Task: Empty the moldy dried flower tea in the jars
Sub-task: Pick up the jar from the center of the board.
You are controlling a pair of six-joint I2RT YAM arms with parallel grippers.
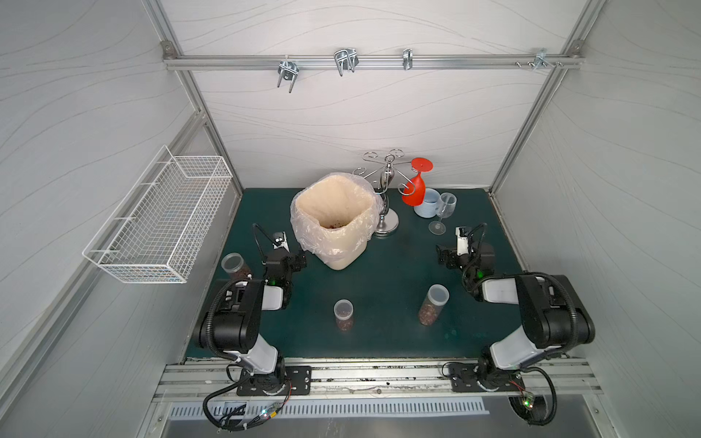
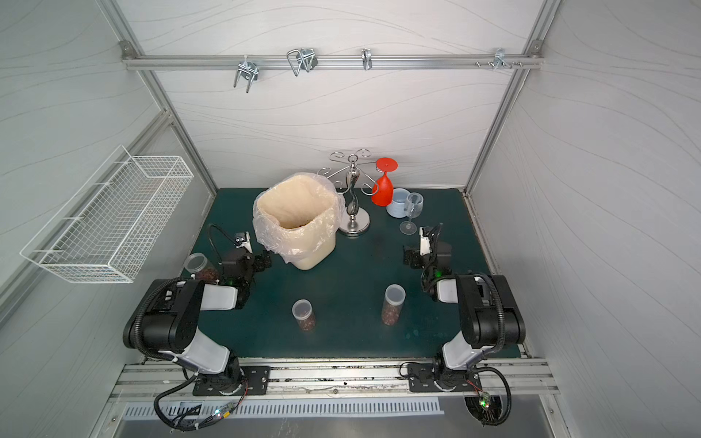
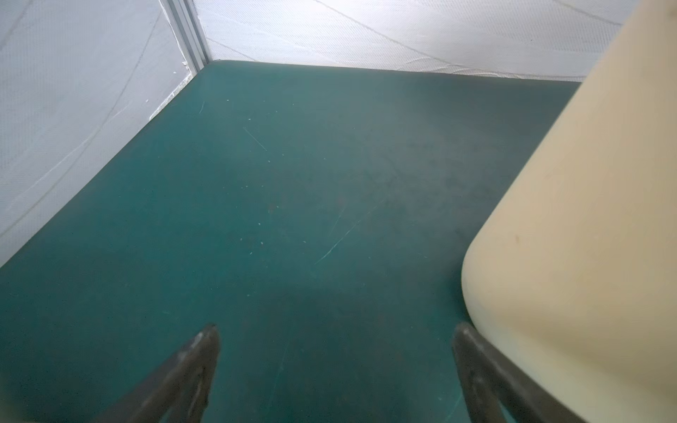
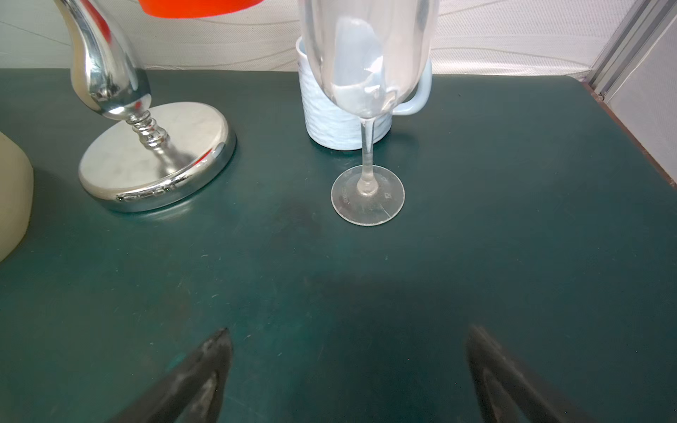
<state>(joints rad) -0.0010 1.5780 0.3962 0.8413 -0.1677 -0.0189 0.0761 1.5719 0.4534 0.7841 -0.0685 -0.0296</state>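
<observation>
Currently three upright jars [image 1: 343,313] hold flower tea [image 1: 344,323]; left pincer [image 3: 335,329] and right pincer [image 4: 350,333] gape empty.

Mat [image 1: 379,273] open at centre — bin [image 1: 341,258], chrome stand [image 1: 387,226], wine glass [image 1: 442,212] crowd the back; short jar [image 1: 343,314], tall jar [image 1: 432,305] stand in front.

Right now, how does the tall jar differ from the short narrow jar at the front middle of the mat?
The tall jar stands higher than the short narrow jar. The tall jar holds a deeper layer of tea; the short narrow jar, a shallower one. The tall jar stands toward the right of the mat, the short narrow jar near the middle. Both are clear, upright and lidded.
</observation>
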